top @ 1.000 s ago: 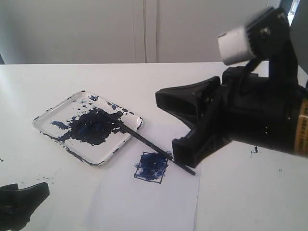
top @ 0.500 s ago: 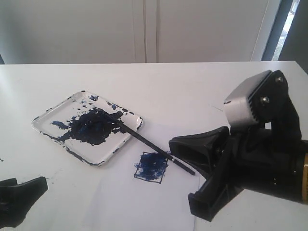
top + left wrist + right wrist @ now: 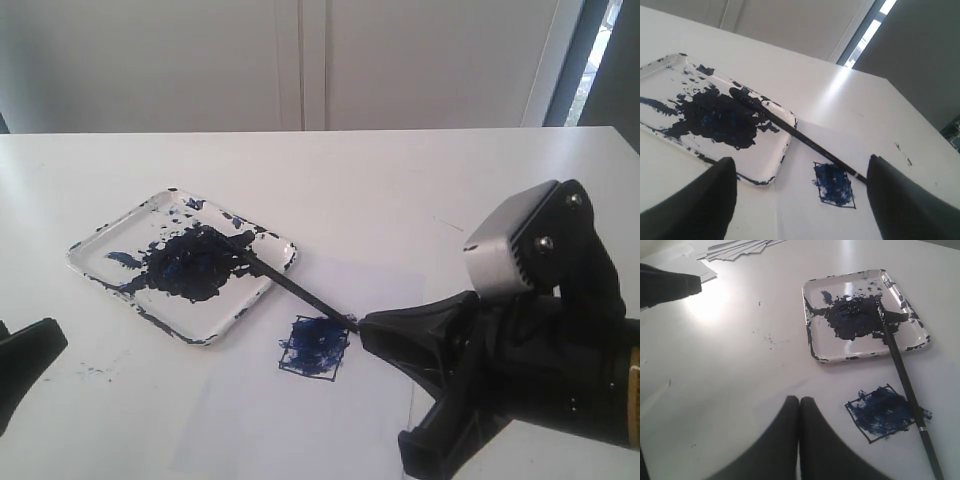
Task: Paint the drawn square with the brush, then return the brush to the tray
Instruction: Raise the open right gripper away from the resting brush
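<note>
The white tray, smeared with dark blue paint, lies left of centre on the table. The black brush rests with its tip in the tray's paint blob; its handle runs over the rim onto the paper, past the drawn square, which is filled with blue. Nothing holds the brush. My right gripper is shut and empty, hovering just beside the square; in the exterior view its tip hides the handle's end. My left gripper is open, its fingers wide apart and empty.
A white paper sheet lies under the square, next to the tray. Small blue specks mark the table near my left gripper. A stack of white sheets lies off to the left, outside the exterior view.
My right gripper has come down from above the brush's handle end and drawn back toward the near right. The left gripper slid toward the left edge. The brush has stayed still.
</note>
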{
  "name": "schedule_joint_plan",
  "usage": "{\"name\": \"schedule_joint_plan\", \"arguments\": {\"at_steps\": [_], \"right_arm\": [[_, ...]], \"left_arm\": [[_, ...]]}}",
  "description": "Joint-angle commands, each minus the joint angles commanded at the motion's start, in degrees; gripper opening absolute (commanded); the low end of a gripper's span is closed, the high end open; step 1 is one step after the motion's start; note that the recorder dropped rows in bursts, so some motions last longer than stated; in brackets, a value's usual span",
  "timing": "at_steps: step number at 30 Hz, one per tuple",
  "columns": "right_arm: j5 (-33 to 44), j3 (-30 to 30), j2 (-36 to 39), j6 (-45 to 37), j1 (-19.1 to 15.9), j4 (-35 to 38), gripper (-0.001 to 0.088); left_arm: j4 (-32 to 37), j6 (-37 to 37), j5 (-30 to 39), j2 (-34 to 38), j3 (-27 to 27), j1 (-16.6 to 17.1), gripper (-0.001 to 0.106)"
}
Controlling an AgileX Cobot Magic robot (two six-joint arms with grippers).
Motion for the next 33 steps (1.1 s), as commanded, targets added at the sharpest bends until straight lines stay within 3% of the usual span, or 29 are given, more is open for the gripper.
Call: {"name": "schedule_joint_plan", "arguments": {"at_steps": [21, 33], "right_arm": [[-0.5, 0.8, 0.0, 0.0, 0.0, 0.1, 0.0000], [-0.7, 0.8, 0.0, 0.0, 0.0, 0.1, 0.0000]], "left_arm": [[0.0, 0.0, 0.0, -18.3, 0.0, 0.0, 0.075], [0.0, 0.0, 0.0, -19.5, 0.0, 0.0, 0.075]]}}
